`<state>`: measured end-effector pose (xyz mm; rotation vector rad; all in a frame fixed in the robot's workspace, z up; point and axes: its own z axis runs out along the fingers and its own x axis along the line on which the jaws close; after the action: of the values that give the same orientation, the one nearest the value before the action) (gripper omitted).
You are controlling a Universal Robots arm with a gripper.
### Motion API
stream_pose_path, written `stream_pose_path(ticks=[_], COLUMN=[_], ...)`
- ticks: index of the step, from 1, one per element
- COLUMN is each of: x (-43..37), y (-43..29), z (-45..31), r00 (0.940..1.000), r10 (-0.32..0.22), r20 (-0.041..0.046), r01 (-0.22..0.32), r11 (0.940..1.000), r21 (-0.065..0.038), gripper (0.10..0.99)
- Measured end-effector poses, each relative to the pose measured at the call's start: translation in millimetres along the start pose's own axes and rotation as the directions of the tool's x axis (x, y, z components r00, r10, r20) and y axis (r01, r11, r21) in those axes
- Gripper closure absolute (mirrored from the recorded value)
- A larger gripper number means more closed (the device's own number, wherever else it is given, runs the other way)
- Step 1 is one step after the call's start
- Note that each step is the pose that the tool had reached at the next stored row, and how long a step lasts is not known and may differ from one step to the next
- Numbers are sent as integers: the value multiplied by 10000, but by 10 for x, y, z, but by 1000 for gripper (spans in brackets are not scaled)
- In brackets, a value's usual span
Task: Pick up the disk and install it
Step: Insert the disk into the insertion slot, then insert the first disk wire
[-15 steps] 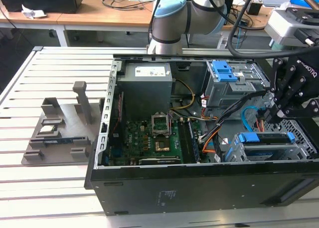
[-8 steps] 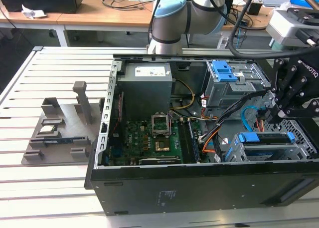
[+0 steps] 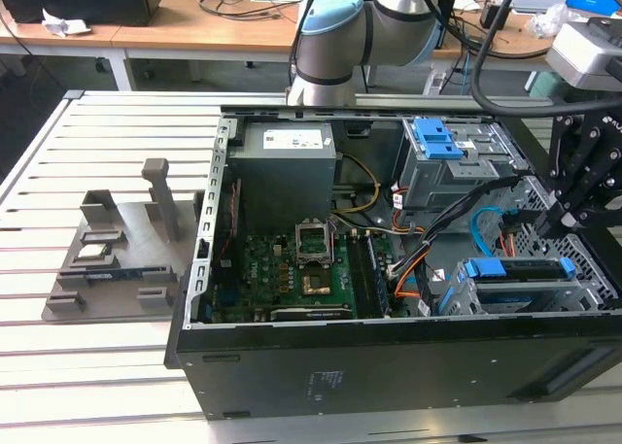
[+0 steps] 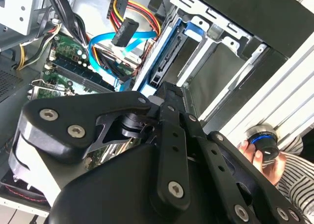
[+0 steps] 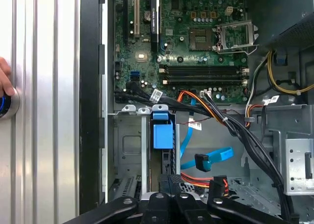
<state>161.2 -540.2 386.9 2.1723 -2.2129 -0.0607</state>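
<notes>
The disk [image 3: 520,269], silver in a blue carrier bracket, sits in the lower grey drive cage at the front right corner of the open computer case [image 3: 389,366]. In the first wrist view the disk [image 5: 167,161] appears edge-on below its blue bracket tab [image 5: 163,131]. The second wrist view has the disk [image 4: 164,62] standing in the cage slot. My gripper [image 3: 550,224] hangs just above the disk's right end, fingers together with nothing visibly between them. Its tips [image 5: 171,179] are close over the disk's edge. Whether they touch it I cannot tell.
A second drive cage with a blue latch [image 3: 434,138] stands behind. Blue and orange cables [image 5: 206,158] run beside the cage. The motherboard [image 3: 292,269] and power supply [image 3: 287,162] lie toward the exterior view's left. A grey fixture [image 3: 117,259] rests on the slatted table. A hand [image 4: 257,155] holds a round knob.
</notes>
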Motion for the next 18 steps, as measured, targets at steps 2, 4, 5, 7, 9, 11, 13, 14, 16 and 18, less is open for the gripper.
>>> stream_pose_path(ticks=[2, 4, 5, 7, 9, 11, 13, 14, 16, 18], x=[0, 1, 1, 0, 1, 1, 1, 1, -49, -215], y=[-1, -3, -3, -3, -3, -3, -4, -4, -6, -16], z=[0, 0, 0, 0, 0, 0, 0, 0, 0, 10], r00=[10000, 10000, 10000, 10000, 10000, 10000, 10000, 10000, 10000, 10000], r10=[1, 0, 0, 0, 0, 0, 0, 0, -2, 0], r20=[0, -1, -1, -1, -1, -1, -1, -1, -2, -2], r01=[-1, 0, 0, 0, 0, 0, 0, 0, 2, 0], r11=[10000, 10000, 10000, 10000, 10000, 10000, 10000, 10000, 10000, 10000], r21=[0, 0, 0, 0, 0, 0, 0, 0, 0, 0], gripper=[980, 980, 980, 980, 980, 980, 918, 792, 725, 725])
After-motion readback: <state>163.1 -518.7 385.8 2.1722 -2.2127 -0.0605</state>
